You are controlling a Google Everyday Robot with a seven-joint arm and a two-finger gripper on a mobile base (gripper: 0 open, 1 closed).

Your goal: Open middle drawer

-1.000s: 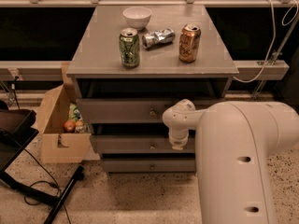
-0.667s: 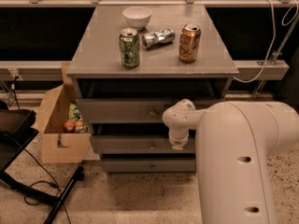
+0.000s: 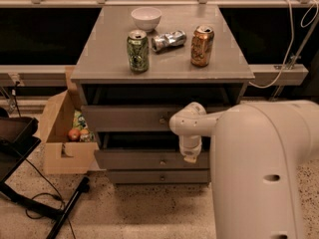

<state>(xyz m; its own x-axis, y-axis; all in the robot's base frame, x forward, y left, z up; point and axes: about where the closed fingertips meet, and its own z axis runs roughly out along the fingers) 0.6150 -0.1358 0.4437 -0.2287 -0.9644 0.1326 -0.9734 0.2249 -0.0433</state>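
Observation:
The grey cabinet (image 3: 164,63) has three flat-fronted drawers, each with a small brass knob. The middle drawer (image 3: 134,159) sits a little forward of the bottom drawer (image 3: 149,176), and its knob (image 3: 162,162) is visible. The middle drawer stands out furthest, with a dark gap above it. My white arm (image 3: 259,168) reaches in from the lower right. The gripper (image 3: 190,156) hangs downward at the end of the wrist, right in front of the middle drawer's upper edge and just right of its knob.
On the cabinet top stand a green can (image 3: 138,51), an orange can (image 3: 202,46), a crushed silver can (image 3: 168,40) and a white bowl (image 3: 146,18). An open cardboard box (image 3: 60,133) holding items sits at the cabinet's left. A black stand and cables (image 3: 30,193) lie on the floor at left.

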